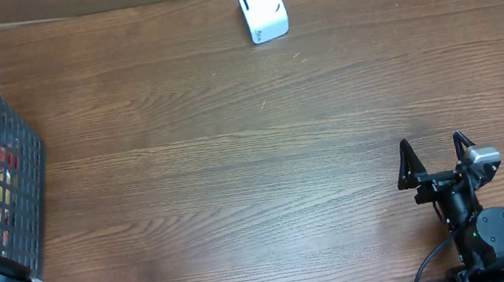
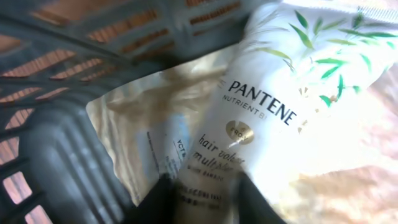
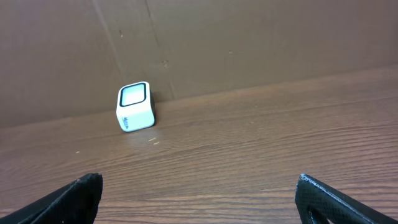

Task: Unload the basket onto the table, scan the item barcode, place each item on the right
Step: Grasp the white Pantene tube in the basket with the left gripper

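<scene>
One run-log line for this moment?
left gripper: closing on shampoo bottle, inside basket | right gripper: open, empty | scanner: far side, nothing near it | scan: not yet done

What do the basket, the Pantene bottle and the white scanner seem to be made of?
Basket: probably rigid grey plastic, matte, moulded open grid.
Pantene bottle: likely glossy white plastic, printed leaves, bright glare.
Scanner: seemingly smooth white plastic casing with a dark-rimmed window.
</scene>
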Robot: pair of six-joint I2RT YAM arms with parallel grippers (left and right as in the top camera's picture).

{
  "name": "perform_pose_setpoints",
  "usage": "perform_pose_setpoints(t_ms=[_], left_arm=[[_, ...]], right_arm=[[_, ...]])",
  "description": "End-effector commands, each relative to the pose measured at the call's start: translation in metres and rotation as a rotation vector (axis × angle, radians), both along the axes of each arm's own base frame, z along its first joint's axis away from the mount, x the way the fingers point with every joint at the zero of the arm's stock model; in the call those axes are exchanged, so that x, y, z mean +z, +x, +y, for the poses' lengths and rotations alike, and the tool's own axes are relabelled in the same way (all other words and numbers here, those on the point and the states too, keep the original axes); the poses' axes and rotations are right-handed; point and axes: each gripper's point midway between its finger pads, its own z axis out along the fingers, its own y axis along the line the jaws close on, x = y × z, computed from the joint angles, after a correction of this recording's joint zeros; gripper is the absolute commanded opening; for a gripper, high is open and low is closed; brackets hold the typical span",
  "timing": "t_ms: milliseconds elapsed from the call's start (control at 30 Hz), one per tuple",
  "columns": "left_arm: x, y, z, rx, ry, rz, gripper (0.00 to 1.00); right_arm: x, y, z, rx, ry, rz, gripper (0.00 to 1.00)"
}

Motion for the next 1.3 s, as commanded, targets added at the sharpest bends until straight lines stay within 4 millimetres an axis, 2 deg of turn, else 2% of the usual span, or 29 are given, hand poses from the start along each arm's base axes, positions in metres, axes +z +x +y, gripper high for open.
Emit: perform_pose_setpoints(t_ms=[0, 333, 367, 400, 433, 467, 567, 633, 700, 733, 767, 833, 967, 1067, 1167, 1267], left_arm=[[-0.031, 0.007, -0.019, -0.041, -0.086, 0.053, 0.04], [-0.032, 0.025, -0.049, -0.132, -0.135, 0.092, 0.05], [-0.032, 0.027, -0.051, -0.138, -0.133, 0.102, 0.26], [-0.032, 0.027, -0.052, -0.14, -0.133, 0.103, 0.36], [-0.033, 0.028, -0.053, -0.142, -0.134, 0.103, 0.53], [-0.034, 0.029, -0.054, -0.142, -0.136, 0.104, 0.64], [-0.038, 0.029, -0.055, -0.14, -0.148, 0.107, 0.77], [-0.049, 0.027, -0.057, -0.141, -0.16, 0.115, 0.8], [-0.059, 0.025, -0.06, -0.133, -0.172, 0.122, 0.78], [-0.063, 0.024, -0.062, -0.134, -0.178, 0.127, 0.74], [-0.066, 0.022, -0.063, -0.134, -0.182, 0.13, 0.61], [-0.07, 0.02, -0.066, -0.133, -0.192, 0.136, 0.04], [-0.065, 0.02, -0.07, -0.12, -0.203, 0.14, 0.04], [-0.051, 0.022, -0.07, -0.104, -0.206, 0.131, 0.04], [-0.022, 0.027, -0.066, -0.111, -0.177, 0.113, 0.04], [0.019, 0.038, -0.062, -0.114, -0.12, 0.046, 0.04]], right_arm=[[-0.003, 0.0, 0.001, 0.002, -0.006, 0.002, 1.0], [-0.003, 0.0, 0.001, 0.002, -0.006, 0.002, 1.0], [-0.003, 0.0, 0.001, 0.002, -0.006, 0.002, 1.0], [-0.003, 0.0, 0.001, 0.002, -0.006, 0.002, 1.0], [-0.003, 0.0, 0.001, 0.002, -0.006, 0.002, 1.0], [-0.003, 0.0, 0.001, 0.002, -0.006, 0.002, 1.0], [-0.003, 0.0, 0.001, 0.002, -0.006, 0.002, 1.0], [-0.003, 0.0, 0.001, 0.002, -0.006, 0.002, 1.0], [-0.003, 0.0, 0.001, 0.002, -0.006, 0.002, 1.0], [-0.003, 0.0, 0.001, 0.002, -0.006, 0.002, 1.0], [-0.003, 0.0, 0.001, 0.002, -0.006, 0.002, 1.0], [-0.003, 0.0, 0.001, 0.002, -0.006, 0.002, 1.0], [-0.003, 0.0, 0.001, 0.002, -0.006, 0.002, 1.0], [-0.003, 0.0, 0.001, 0.002, -0.006, 0.002, 1.0], [-0.003, 0.0, 0.001, 0.002, -0.006, 0.002, 1.0], [-0.003, 0.0, 0.001, 0.002, -0.006, 0.002, 1.0]])
